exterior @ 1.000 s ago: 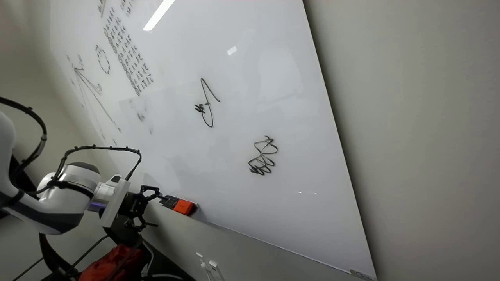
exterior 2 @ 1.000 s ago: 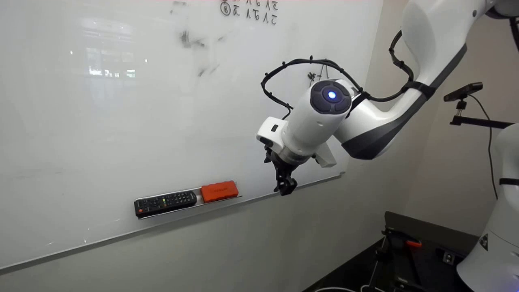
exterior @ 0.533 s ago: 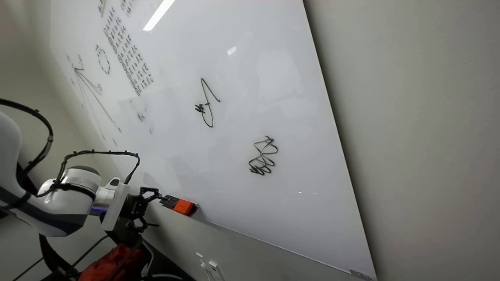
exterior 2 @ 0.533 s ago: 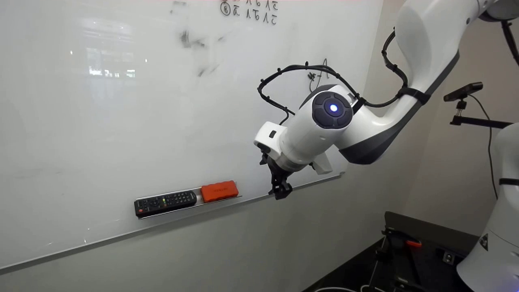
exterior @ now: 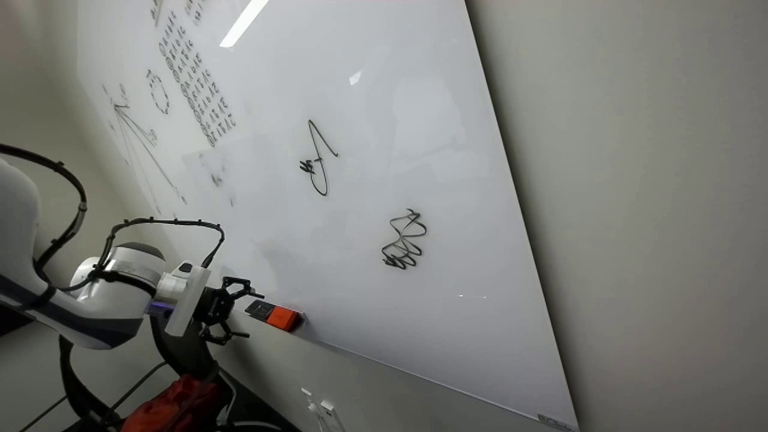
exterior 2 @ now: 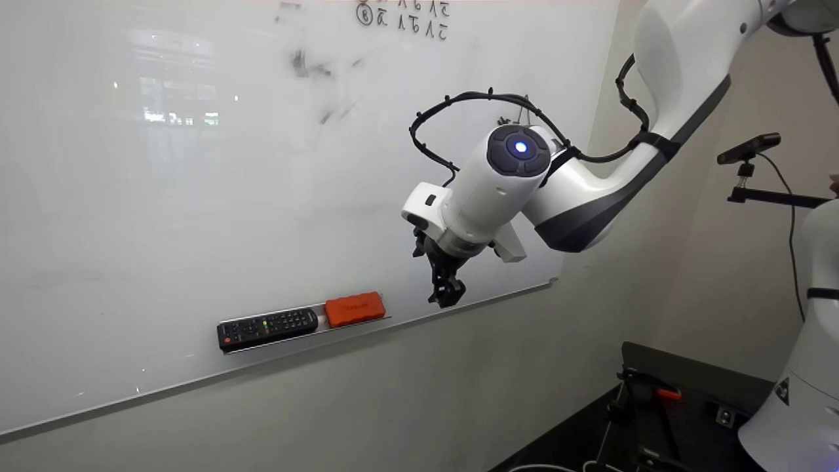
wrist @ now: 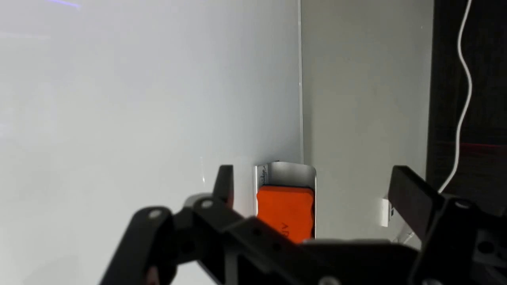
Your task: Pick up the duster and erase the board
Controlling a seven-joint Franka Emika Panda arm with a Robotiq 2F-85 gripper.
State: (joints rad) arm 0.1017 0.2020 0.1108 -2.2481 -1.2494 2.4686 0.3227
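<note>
On 1 tray [wrist: 291, 174], 1 orange duster [exterior 2: 354, 309], 1 remote [exterior 2: 268, 329]

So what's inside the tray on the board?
The duster and a remote lie in the tray; a bare stretch shows past the duster. Whatever is under them is covered and can't be seen.

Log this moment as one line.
fingers: open, clear of duster | duster: in tray beside remote | board: marked | pickup: pending

In an exterior view, at lower centre, we have open room between the gripper [exterior 2: 427, 276] and the duster [exterior 2: 354, 309]; the remote control [exterior 2: 269, 329] blocks the duster's left end, the whiteboard [exterior 2: 282, 190] its back.
</note>
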